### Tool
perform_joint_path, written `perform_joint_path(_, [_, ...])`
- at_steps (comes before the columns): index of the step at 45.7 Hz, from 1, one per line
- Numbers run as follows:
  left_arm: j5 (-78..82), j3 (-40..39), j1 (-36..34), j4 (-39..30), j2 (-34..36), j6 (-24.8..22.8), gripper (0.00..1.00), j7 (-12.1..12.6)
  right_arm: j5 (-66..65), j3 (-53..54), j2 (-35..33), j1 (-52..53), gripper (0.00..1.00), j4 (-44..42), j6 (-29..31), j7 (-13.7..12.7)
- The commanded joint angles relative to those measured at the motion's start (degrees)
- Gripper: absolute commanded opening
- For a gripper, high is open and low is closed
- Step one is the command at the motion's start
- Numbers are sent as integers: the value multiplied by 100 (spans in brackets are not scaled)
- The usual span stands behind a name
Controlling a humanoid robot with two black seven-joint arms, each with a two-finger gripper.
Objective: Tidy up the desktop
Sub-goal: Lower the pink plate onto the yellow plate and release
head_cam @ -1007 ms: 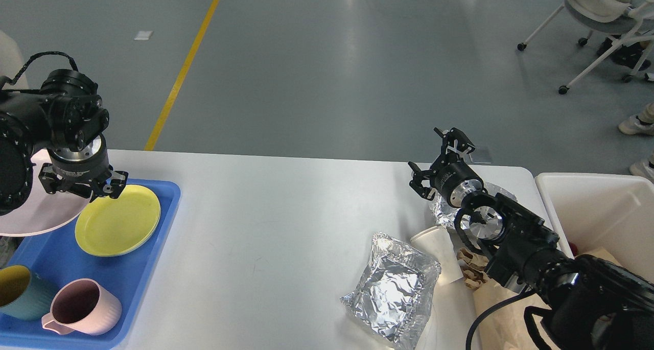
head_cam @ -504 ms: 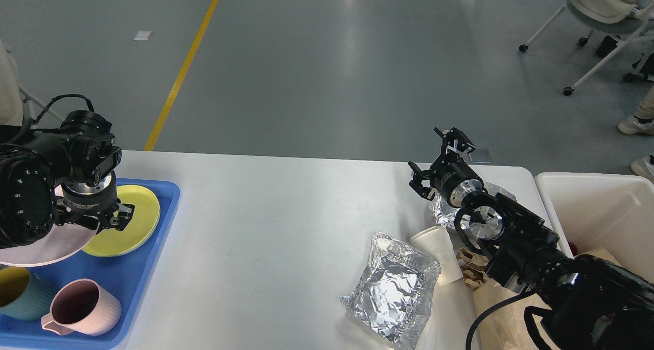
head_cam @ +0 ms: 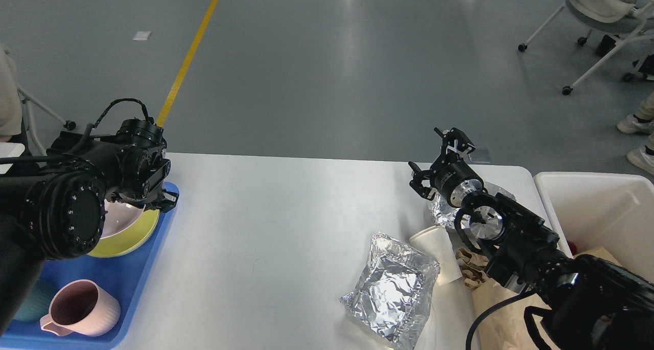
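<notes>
Smooth, slightly glossy white rectangular desktop (head_cam: 286,212), crinkled shiny silver foil packet (head_cam: 393,291), matt white paper cup (head_cam: 440,253) lying beside rough brown crumpled paper (head_cam: 498,309), glossy blue plastic tray (head_cam: 130,276) with matt pink ceramic-looking mug (head_cam: 82,309).

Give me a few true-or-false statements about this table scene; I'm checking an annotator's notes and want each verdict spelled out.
1. A pink mug stands in the blue tray. True.
2. The crumpled foil wrapper lies inside the white bin. False: it lies on the desktop.
3. The right gripper holds the paper cup. False: it is open and empty, above the table.
4. A yellow plate sits in the tray. True.
5. The left gripper is over the tray's far corner. True.
</notes>
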Motion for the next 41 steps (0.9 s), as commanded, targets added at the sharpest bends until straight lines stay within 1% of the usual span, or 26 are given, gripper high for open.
perform_joint_path(1, [1, 0, 263, 94, -19, 474, 0, 204, 0, 0, -2, 0, 100, 0, 1, -1])
perform_joint_path(7, [18, 18, 509, 172, -10, 773, 0, 213, 0, 0, -2, 0, 100, 0, 1, -1])
perform_joint_path(14, [97, 27, 791, 454, 7, 896, 0, 213, 0, 0, -2, 0, 100, 0, 1, -1])
perform_joint_path(21, [168, 27, 914, 472, 25, 1265, 0, 213, 0, 0, -2, 0, 100, 0, 1, -1])
perform_joint_path(27, [176, 27, 923, 472, -1, 1441, 0, 213, 0, 0, -2, 0, 100, 0, 1, -1])
perform_joint_path(33, [168, 27, 949, 472, -19, 1757, 1, 204, 0, 0, 6, 0, 100, 0, 1, -1])
perform_joint_path(41, [168, 18, 1002, 472, -159, 1872, 1, 186, 0, 0, -2, 0, 100, 0, 1, -1])
